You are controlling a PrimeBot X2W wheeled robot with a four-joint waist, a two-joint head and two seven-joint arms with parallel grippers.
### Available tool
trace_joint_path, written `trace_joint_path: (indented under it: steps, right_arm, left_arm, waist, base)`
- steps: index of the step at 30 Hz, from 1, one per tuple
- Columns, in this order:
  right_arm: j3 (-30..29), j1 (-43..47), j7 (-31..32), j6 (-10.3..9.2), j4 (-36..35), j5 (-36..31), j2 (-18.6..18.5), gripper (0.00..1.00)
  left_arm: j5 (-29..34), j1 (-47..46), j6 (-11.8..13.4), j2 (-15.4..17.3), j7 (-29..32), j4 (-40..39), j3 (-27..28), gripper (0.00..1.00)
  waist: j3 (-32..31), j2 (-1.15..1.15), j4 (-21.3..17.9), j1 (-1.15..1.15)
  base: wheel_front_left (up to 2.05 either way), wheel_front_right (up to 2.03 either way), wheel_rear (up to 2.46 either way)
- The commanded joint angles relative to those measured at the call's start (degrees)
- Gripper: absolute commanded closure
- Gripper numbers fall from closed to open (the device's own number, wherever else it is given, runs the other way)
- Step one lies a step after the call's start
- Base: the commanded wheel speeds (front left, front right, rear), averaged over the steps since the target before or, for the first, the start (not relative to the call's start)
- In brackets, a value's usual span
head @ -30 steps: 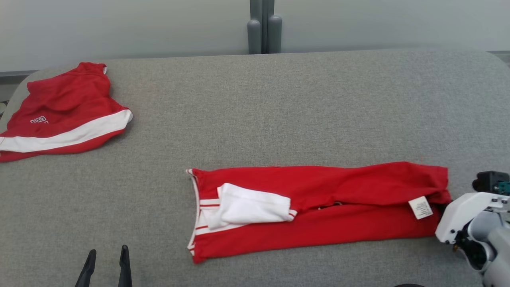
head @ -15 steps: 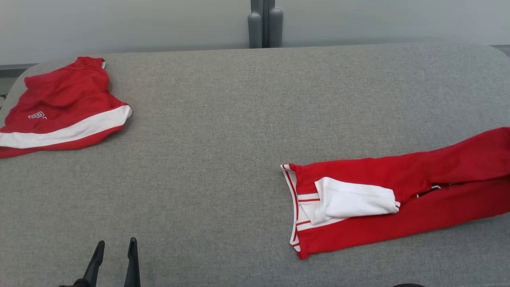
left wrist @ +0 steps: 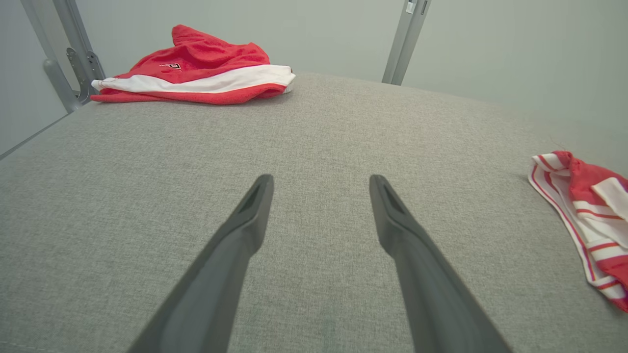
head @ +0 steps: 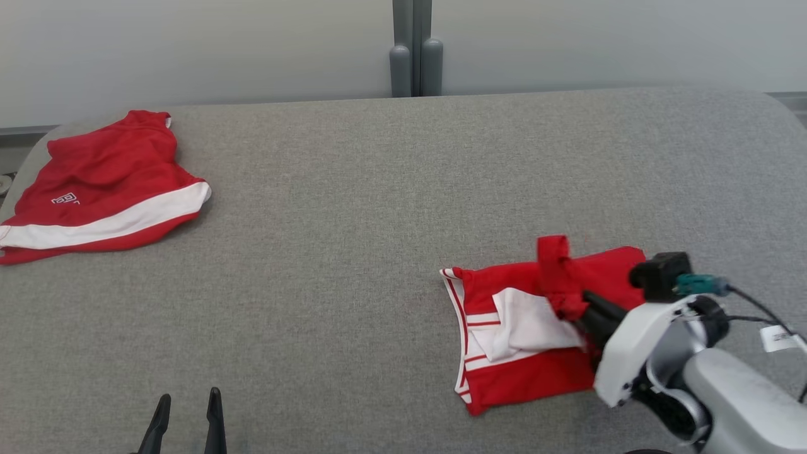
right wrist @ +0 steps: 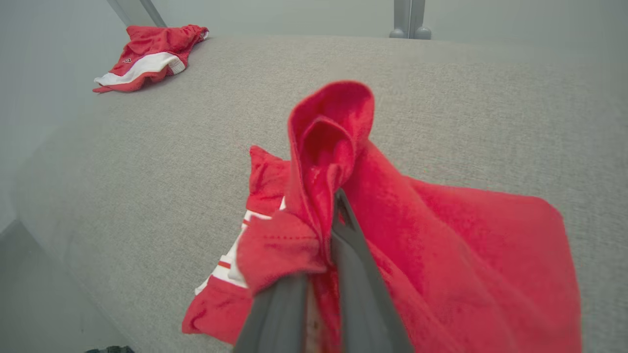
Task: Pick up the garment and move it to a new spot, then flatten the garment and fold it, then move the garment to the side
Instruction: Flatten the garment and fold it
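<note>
Garment (head: 523, 378) looks soft, light, floppy — right gripper (head: 585, 308) clamps its bunched end, left gripper (left wrist: 321, 186) spread and empty. Hems seem the best hold.

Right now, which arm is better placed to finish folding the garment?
Right. The right gripper is shut on the red end of the garment, held up over the rest of it. The left gripper is open over the bare grey surface, well apart from the garment.

Laid out well apart on a padded table (head: 378, 189).
At near right, garment (head: 523, 372), one end lifted in right gripper (head: 586, 306); at far left, second garment (head: 101, 183); at near left, left gripper (head: 189, 396); behind far edge, post (head: 413, 63).
</note>
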Motion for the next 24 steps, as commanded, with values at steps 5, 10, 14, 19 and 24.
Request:
trace_joint_path:
  steps: [5, 10, 14, 19, 24]
  right_arm:
    - [-0.81, -0.33, -0.02, -0.05, 4.91, -7.27, 9.4, 1.0]
    - [-1.51, -1.58, -0.1, -0.04, 8.98, -12.38, 15.61, 1.0]
    - [-1.96, -2.56, -0.65, -0.04, 11.57, -15.57, 18.13, 1.0]
    - [-1.72, -3.34, -1.27, -0.03, 13.74, -19.11, 19.61, 0.64]
    - [-0.28, -3.26, -0.86, -0.04, 12.7, -21.07, 18.87, 0.0]
  left_arm:
    - [0.19, -0.68, -0.16, -0.41, -0.16, 0.23, -0.47, 0.0]
    - [0.05, -1.24, -0.16, -0.17, -0.16, 0.63, -0.48, 0.0]
    - [-0.07, -1.28, -0.17, -0.29, -0.16, 1.16, -0.64, 0.0]
    - [-0.4, -1.56, -0.17, -0.48, -0.16, 1.66, -0.94, 0.0]
    - [-0.7, -1.91, -0.17, -0.56, -0.16, 1.96, -0.89, 0.0]
  waist:
    - [1.02, 0.0, -0.12, 0.0]
    - [1.54, 0.0, 0.12, 0.0]
    - [1.66, 0.0, 0.09, 0.0]
    - [1.76, 0.0, -0.02, 0.0]
    - [2.19, 0.0, -0.19, 0.0]
  base:
    - [0.0, 0.0, 0.0]
    - [0.0, 0.0, 0.0]
    - [0.0, 0.0, 0.0]
    - [0.0, 0.0, 0.0]
    - [0.0, 0.0, 0.0]
